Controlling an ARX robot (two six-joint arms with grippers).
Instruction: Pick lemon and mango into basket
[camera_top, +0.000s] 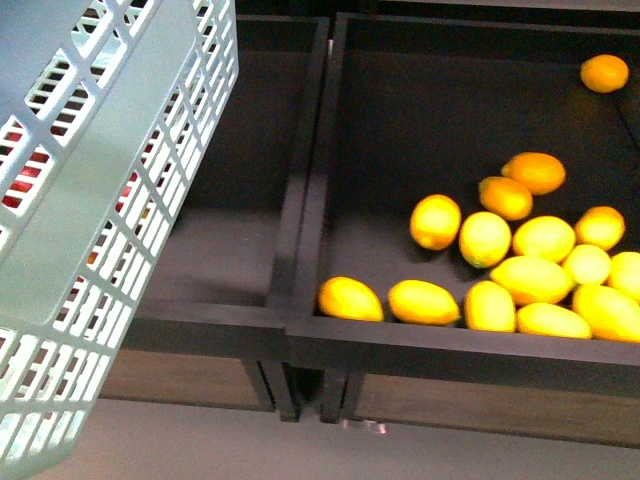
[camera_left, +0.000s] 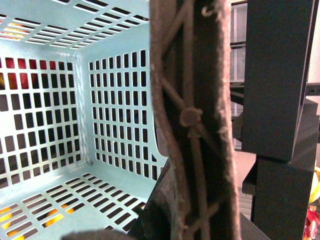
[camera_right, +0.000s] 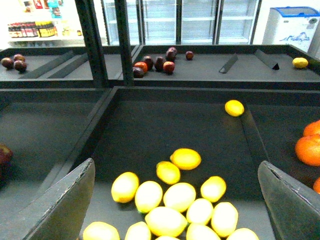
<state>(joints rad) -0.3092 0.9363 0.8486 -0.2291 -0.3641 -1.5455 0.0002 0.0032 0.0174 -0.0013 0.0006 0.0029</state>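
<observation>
Front view: the basket (camera_top: 100, 200) fills the left side. It is tilted and raised in front of the table (camera_top: 450, 352), and red shows through its slots. In the right compartment a pile of yellow fruit (camera_top: 530, 275) lies toward the near rim. The lemon (camera_top: 605, 73), roundish and yellow-orange, sits alone in the far right corner, well apart from the pile. The left compartment is partly hidden by the basket. Neither tool shows in this view.

Left wrist view: this is the only view into the basket (camera_left: 75, 125). Its teal lattice walls and slotted floor hold nothing, and red and yellow glow through the slots from outside. The brown handle (camera_left: 192, 120) runs straight past the lens. The left tool (camera_left: 200, 225) is pressed onto it, its dark parts crowding the handle, though they are blurred.

Right wrist view: the right tool (camera_right: 175, 172) is spread wide with nothing between its grey fingers (camera_right: 55, 210), and it hangs above the pile of yellow fruit (camera_right: 170, 200). The lemon (camera_right: 234, 107) lies just beside the divider at the compartment's far side. Only this view shows the farther row of the table (camera_right: 150, 125). A cluster of dark red fruits (camera_right: 155, 62) lies there, too small to tell apart, and a lone yellow fruit (camera_right: 300, 62) lies further right. Oranges (camera_right: 310, 147) fill the next compartment.
</observation>
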